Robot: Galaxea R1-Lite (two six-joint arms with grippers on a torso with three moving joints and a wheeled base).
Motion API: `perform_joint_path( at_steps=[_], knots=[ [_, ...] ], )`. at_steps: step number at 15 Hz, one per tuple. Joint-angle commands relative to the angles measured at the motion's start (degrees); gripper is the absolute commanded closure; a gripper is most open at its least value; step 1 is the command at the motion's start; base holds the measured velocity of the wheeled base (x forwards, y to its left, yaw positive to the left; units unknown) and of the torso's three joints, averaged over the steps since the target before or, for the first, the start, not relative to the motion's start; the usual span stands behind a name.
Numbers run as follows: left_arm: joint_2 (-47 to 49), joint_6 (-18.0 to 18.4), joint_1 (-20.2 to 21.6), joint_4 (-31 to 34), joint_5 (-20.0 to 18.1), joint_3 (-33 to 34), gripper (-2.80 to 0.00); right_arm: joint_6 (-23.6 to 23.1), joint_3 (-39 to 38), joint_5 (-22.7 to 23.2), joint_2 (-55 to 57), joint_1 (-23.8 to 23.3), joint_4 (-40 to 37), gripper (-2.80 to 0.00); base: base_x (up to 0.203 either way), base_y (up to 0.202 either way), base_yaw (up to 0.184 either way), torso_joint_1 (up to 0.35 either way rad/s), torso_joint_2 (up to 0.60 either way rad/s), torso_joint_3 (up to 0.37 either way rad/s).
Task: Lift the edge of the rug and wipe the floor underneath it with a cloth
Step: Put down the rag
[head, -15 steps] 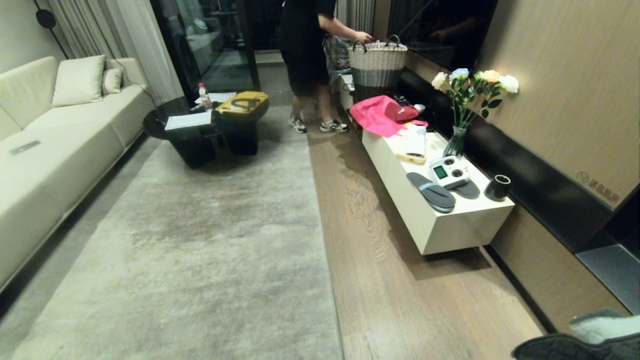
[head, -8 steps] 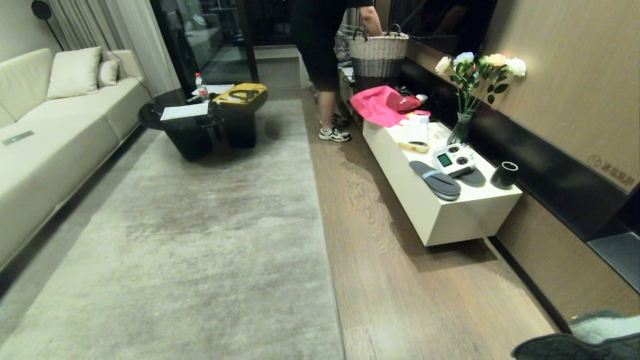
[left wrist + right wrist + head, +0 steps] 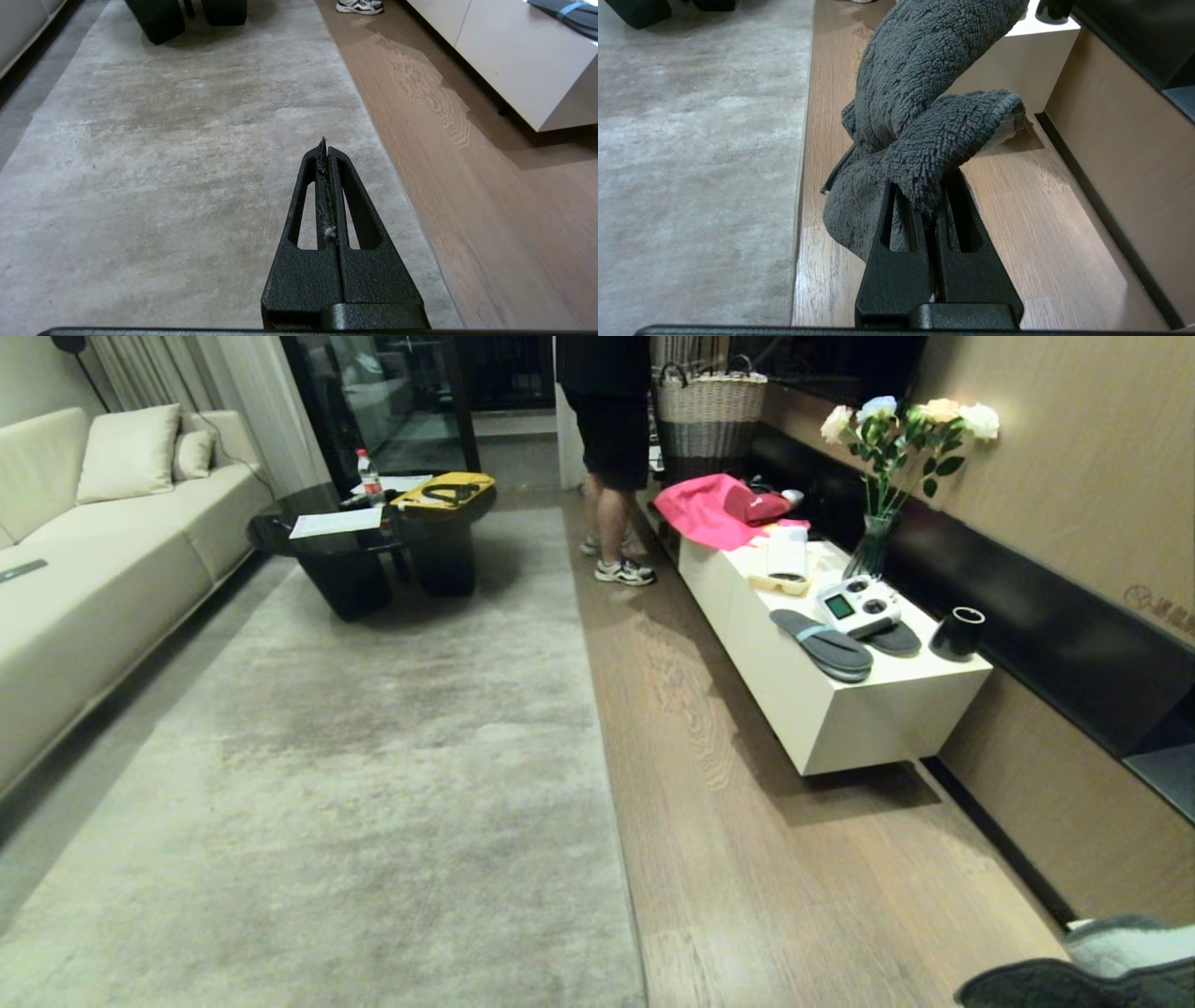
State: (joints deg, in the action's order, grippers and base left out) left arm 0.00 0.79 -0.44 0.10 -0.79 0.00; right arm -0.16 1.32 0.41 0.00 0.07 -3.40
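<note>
the rug edge [image 3: 597, 709] runs in a long straight line down the middle of the room, lying flat on the floor [image 3: 747, 821]. the big grey rug [image 3: 355, 756] is on the left of that line and the bare brown wood is on the right. the wood strip is a wide open lane between the rug and the white cabinet [image 3: 840, 709], with nothing lying on it close by.

the cloth [image 3: 920, 116] is dark grey and fluffy. the right gripper [image 3: 931, 205] has its jaws pinched tight on it, and the cloth bunches up above the fingers, over the wood near the rug edge. in the head view only a corner of the cloth [image 3: 1092, 961] shows, low on the right.

the left gripper [image 3: 325, 144] has its jaws pressed together with nothing big in them, just a bit of fluff. it hangs over the rug, just beside the rug edge.

far down the lane a person [image 3: 611, 439] stands by the cabinet, shoes on the wood. a black table [image 3: 345, 541] sits at the far end of the rug, and a pale sofa [image 3: 93, 560] lines the left side.
</note>
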Motion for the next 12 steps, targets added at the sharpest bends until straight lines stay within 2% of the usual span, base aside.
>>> perform_joint_path(
  at_steps=[1,5,12],
  knots=[
    [0.0,0.0,0.0,0.0,0.0,0.0,0.00,0.0,0.0,0.0,0.1,0.0,0.0,0.00,0.000,0.000,0.000,-0.024,0.45,0.423],
    [0.0,0.0,0.0,0.0,0.0,0.0,0.00,0.0,0.0,0.0,0.1,0.0,0.0,0.00,0.000,0.000,0.000,0.006,0.38,0.404],
    [0.0,0.0,0.0,-0.1,0.0,0.0,0.00,1.9,0.0,-0.8,0.1,0.0,0.0,0.00,0.000,0.000,0.000,0.000,0.00,0.005]
  ],
)
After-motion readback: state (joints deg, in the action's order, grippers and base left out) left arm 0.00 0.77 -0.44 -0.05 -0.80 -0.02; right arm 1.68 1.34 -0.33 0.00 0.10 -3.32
